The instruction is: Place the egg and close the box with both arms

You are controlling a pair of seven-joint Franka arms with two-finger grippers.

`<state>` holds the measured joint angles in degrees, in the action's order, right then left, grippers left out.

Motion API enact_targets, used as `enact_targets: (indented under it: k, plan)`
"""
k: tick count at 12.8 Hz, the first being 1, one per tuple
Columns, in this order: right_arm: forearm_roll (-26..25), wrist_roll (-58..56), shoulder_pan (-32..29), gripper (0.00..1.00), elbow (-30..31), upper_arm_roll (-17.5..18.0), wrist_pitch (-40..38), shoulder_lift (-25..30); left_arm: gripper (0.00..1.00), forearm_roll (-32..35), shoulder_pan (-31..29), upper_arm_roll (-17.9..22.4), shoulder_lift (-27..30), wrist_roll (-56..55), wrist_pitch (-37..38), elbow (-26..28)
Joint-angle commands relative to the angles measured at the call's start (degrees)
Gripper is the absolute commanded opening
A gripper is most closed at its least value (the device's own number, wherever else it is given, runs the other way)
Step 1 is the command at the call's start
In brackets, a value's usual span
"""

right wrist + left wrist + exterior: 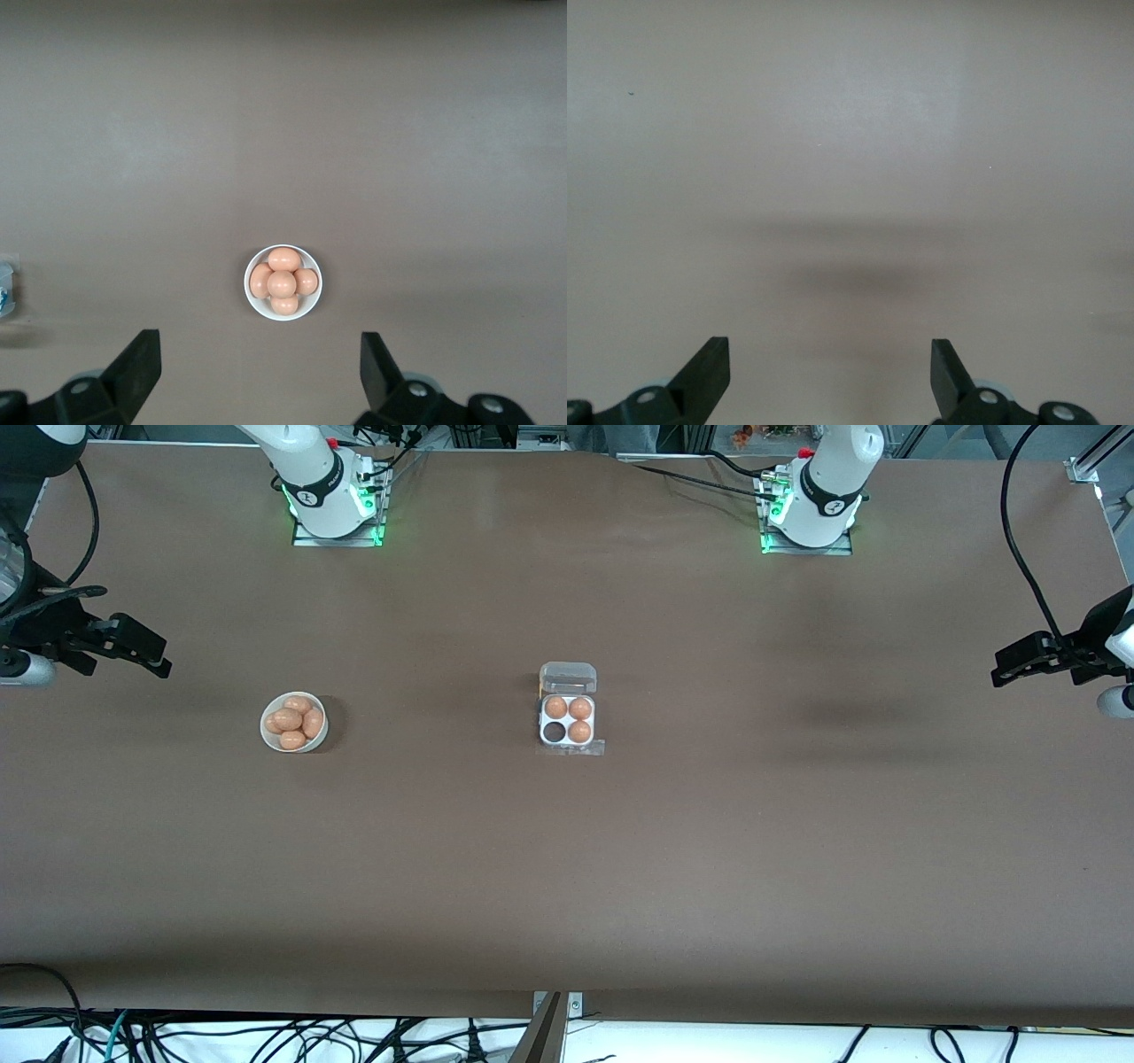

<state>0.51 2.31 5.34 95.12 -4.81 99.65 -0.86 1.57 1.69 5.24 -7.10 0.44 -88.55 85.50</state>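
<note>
On the brown table [567,886], the box [568,720] sits about midway between the two arms' ends. Its whitish tray lies nearer the front camera, and the clear lid [568,677] is swung open on the tray's edge that faces the robots' bases. Three of the four round cells hold orange-brown eggs. The fourth cell [555,732], in the row nearer the camera and toward the right arm's end, shows dark and unfilled.

At about the same depth, well apart from the box toward the right arm's end, stands a round white bowl [294,722] with a heap of eggs [293,722] in it. The right wrist view shows five of them [283,282], one resting on top of the others; their long axes lie at mixed angles. Any one of these could be the egg for the task; none is set apart. Nothing lies between bowl and box.

The right hand [133,646] hangs in the air over the right arm's end of the table, its fingers [133,363] spread wide with nothing between them, the bowl in its wrist view. The left hand [1019,662] hangs over the left arm's end, its fingers [709,367] equally wide apart and holding nothing, above bare table [850,133] and its own soft shadow. Neither touches anything.

Farthest off, the two arm bases [335,496] [811,505] stand along the table's edge with green lights at their feet.
</note>
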Motion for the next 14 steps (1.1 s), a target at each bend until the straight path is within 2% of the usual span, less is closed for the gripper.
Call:
enact_targets:
  k: [1, 4, 9, 14]
  plan:
    - [0.3, -0.3, -0.2, 1.00, 0.0, 0.2, 0.1, -0.5, 1.00, -1.1, 0.1, 0.0, 0.2, 0.4, 0.2, -0.3]
    - [-0.3, -1.2, 0.1, 1.00, 0.1, 0.3, -0.7, -3.3, 1.00, -1.1, 0.1, 0.0, 0.2, 0.4, 0.2, -0.3]
    - [0.2, -1.3, 0.2, 1.00, 1.6, 0.4, 0.9, -11.8, 1.00, -1.1, 0.1, 0.0, 0.2, 0.4, 0.3, -0.4]
    - [0.5, -1.3, 0.2, 1.00, 16.6, 0.4, 19.6, -11.5, 1.00, -1.1, 0.1, 0.0, 0.2, 0.3, 0.2, -0.4]
